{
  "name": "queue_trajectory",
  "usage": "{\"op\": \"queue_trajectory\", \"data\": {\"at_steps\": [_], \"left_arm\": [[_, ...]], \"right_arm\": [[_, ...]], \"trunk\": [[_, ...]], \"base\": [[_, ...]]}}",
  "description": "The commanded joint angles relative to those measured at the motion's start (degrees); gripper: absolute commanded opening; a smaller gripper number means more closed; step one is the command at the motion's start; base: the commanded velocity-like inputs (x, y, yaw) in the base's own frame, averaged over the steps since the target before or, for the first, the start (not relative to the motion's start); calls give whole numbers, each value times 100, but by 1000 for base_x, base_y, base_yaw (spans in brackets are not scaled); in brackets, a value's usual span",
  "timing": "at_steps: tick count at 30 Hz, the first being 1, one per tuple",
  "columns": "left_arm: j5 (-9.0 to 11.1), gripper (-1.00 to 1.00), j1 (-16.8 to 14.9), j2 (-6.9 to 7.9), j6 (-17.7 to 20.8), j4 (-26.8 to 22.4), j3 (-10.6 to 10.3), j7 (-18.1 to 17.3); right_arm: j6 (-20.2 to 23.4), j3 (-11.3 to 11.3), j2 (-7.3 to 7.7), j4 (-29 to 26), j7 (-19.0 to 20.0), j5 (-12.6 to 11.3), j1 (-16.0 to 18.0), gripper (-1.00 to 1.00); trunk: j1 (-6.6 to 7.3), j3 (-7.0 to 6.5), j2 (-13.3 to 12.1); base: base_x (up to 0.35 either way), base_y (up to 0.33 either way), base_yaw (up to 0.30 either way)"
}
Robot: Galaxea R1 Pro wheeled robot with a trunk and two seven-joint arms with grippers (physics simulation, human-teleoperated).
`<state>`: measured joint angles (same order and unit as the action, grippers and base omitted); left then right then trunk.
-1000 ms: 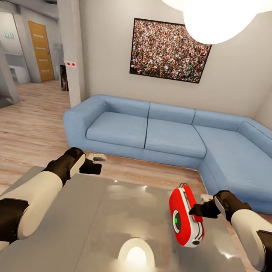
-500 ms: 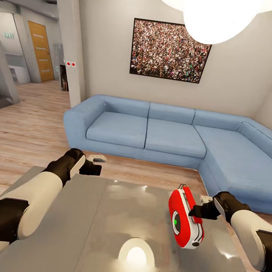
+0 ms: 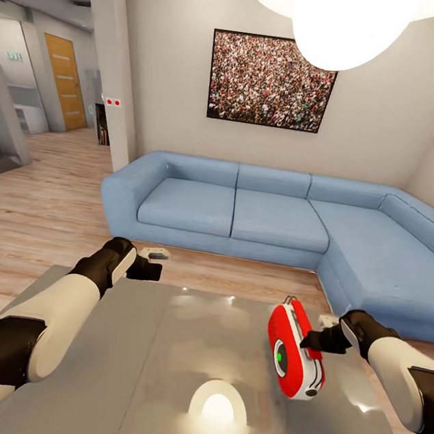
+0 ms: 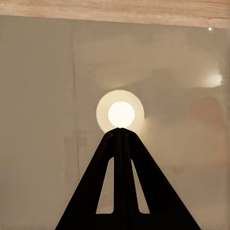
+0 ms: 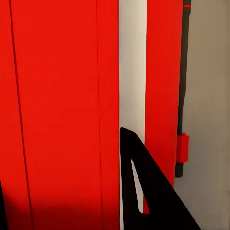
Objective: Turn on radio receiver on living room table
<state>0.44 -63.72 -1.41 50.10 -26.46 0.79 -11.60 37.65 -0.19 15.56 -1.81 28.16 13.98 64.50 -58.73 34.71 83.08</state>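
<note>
Right gripper [image 3: 311, 341] touches the radio receiver [image 3: 292, 352] at the table's [image 3: 153, 374] three o'clock — jaw state unclear; left gripper [image 4: 120, 130] closed.

blue sofa [image 3: 279, 219], crowd picture [image 3: 270, 81], wood floor [image 3: 30, 218]

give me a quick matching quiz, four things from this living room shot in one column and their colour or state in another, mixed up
Things:
1. radio receiver
2. sofa
3. left gripper
4. table

States:
A. blue
B. glossy grey, reflecting the lamp
C. red body, green dial centre
D. fingers shut together, holding nothing

Pairs: 1-C, 2-A, 3-D, 4-B
</note>
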Motion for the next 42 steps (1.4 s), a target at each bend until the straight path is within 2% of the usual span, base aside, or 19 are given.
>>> {"op": "queue_trajectory", "data": {"at_steps": [1, 10, 25, 33, 42], "left_arm": [[0, -100, 0, 0, 0, 0, 0, 0], [6, -100, 0, 0, 0, 0, 0, 0], [7, -100, 0, 1, 0, 0, 0, 0], [8, -100, 0, 5, 0, 0, 0, -1], [9, -100, 0, 8, 0, 0, 0, 0]], "right_arm": [[-45, -27, 0, 21, -25, -18, 1, -100], [-132, -26, 0, 61, -180, -26, 1, -100], [-135, -25, -46, 66, -188, -27, -5, -100], [-158, -25, -67, 59, -188, -26, -157, -100], [-189, -26, -81, 58, -188, -27, -178, -100]], "trunk": [[0, 0, 0], [0, 0, 0], [0, 0, 0], [0, 0, 0], [0, 0, 0]], "base": [[0, 0, 0], [0, 0, 0], [0, 0, 0], [0, 0, 0], [0, 0, 0]]}}
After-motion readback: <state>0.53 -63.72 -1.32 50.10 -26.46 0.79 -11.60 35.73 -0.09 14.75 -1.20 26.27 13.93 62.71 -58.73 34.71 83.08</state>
